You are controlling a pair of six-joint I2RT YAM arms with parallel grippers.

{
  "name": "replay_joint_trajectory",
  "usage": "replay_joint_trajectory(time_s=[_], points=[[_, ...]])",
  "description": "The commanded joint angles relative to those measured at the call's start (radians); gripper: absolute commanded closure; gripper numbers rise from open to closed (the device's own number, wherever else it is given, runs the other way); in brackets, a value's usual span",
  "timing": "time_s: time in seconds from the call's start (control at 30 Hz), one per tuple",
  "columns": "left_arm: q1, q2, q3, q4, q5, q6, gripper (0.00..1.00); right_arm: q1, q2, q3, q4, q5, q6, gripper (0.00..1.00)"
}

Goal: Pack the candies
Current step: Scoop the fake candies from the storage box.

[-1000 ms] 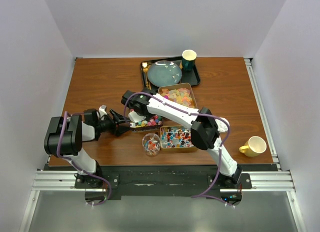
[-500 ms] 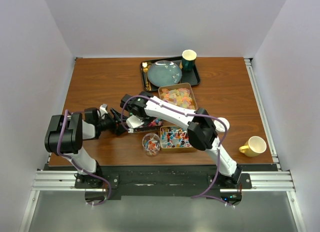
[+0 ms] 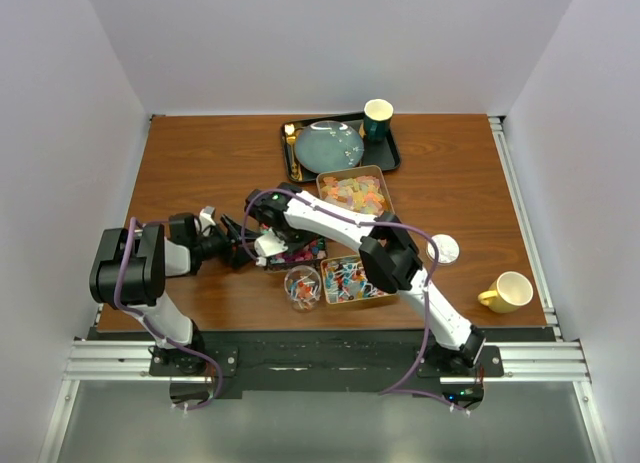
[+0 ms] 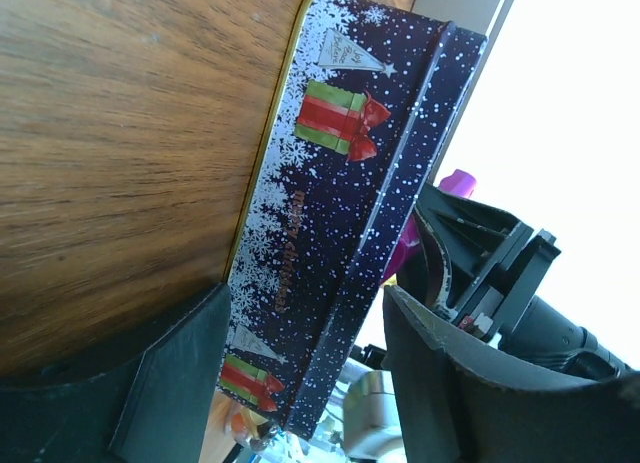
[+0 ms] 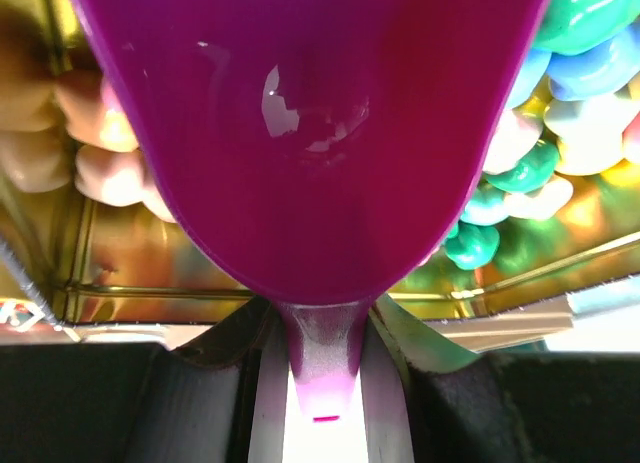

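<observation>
A dark blue Christmas tin [image 4: 320, 193] of bright multicoloured candies [image 3: 301, 253] lies mid-table. My left gripper [image 3: 239, 253] is closed around its left end; in the left wrist view [image 4: 305, 313] the tin nearly fills the gap between the fingers. My right gripper [image 3: 270, 241] is shut on the handle of a purple scoop [image 5: 310, 133], whose bowl hangs inside the gold-lined tin over green, blue and pale candies [image 5: 560, 43]. The scoop [image 4: 457, 183] also shows behind the tin's rim in the left wrist view.
A tin of pale gummies [image 3: 355, 193] and a tin of wrapped pieces [image 3: 350, 276] lie right of the tin. A glass [image 3: 302, 288] holding candies stands in front. A black tray [image 3: 392, 161] with a plate and green cup is behind. A yellow mug [image 3: 510, 291] stands at the right.
My right gripper has brought the scoop nearer and lower into the tin, and its elbow has swung left. My left gripper has stayed on the tin.
</observation>
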Motion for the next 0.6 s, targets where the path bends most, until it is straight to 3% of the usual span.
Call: replay_joint_trajectory(time_s=[0.0,0.1,0.33,0.57], points=[[0.001,0.029,0.001,-0.145,-0.084,0.047,0.32,-0.017,-0.004,0.009,0.057,-0.299,0.065,1.00],[0.020,0.026,0.024,-0.173,-0.070,0.063,0.33,-0.065,-0.068,-0.060,0.109,-0.431,0.028,1.00],[0.072,0.000,0.096,-0.302,-0.026,0.155,0.32,-0.126,-0.185,-0.225,0.175,-0.546,-0.046,1.00],[0.116,-0.034,0.161,-0.388,0.046,0.252,0.30,-0.157,-0.200,-0.249,0.195,-0.631,-0.027,1.00]])
